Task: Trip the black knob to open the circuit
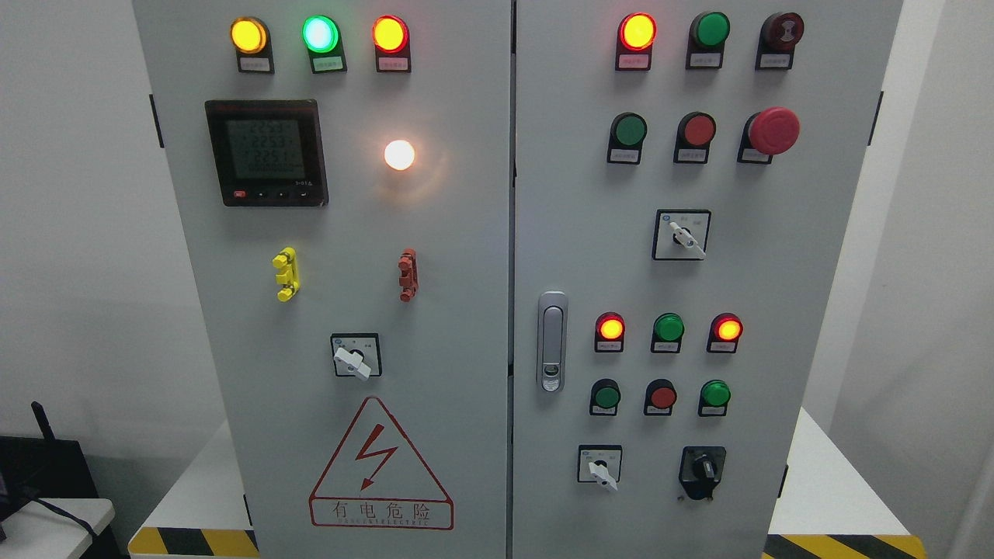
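A black knob (702,470) sits low on the right door of a grey electrical cabinet (776,256), to the right of a white selector switch (599,466). Its pointer stands roughly upright. Neither of my hands nor either arm shows in the head view.
Lit and unlit lamps, push buttons, a red mushroom stop button (773,130), two more white selectors (682,234) (356,355) and a door latch (551,340) fill both doors. A meter (265,152) and a warning triangle (380,468) are on the left door. A desk corner (54,520) is at lower left.
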### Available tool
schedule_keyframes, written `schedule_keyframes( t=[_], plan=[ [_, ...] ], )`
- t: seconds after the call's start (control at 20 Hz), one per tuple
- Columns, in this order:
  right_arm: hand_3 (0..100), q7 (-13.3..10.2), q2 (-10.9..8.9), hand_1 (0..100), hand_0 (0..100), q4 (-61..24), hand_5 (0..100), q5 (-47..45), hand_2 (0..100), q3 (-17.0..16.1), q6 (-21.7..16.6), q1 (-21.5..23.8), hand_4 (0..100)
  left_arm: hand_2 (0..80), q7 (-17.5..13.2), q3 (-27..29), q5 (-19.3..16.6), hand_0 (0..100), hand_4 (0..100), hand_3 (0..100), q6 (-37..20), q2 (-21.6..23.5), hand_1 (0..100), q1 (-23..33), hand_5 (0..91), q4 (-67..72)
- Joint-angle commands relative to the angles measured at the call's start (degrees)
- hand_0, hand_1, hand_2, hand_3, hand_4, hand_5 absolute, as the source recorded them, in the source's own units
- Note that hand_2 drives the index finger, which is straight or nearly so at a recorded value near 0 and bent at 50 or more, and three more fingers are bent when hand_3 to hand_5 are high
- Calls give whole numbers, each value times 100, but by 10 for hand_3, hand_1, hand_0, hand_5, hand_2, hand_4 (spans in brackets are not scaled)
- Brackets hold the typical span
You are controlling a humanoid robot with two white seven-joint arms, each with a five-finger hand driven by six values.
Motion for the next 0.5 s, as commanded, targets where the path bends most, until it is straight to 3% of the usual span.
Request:
schedule_keyframes(
  t=[0.0, 0.25, 0.45],
  plan=[
    [784, -136, 270, 819, 321, 379, 952, 56, 393, 129, 288, -489, 852, 0, 1, 0, -193, 120, 0, 0, 2, 2, 389, -44, 0, 0],
    [787, -145, 481, 824, 326, 643, 954, 64, 409, 278, 351, -718, 859, 0, 1, 0, -185, 120, 0, 0, 2, 2, 389, -44, 0, 0],
    [791, -303, 499, 821, 334, 933, 954, 65, 414, 332, 561, -990, 860, 0, 1, 0, -193, 120, 0, 0, 2, 2, 389, -44, 0, 0]
  ],
)
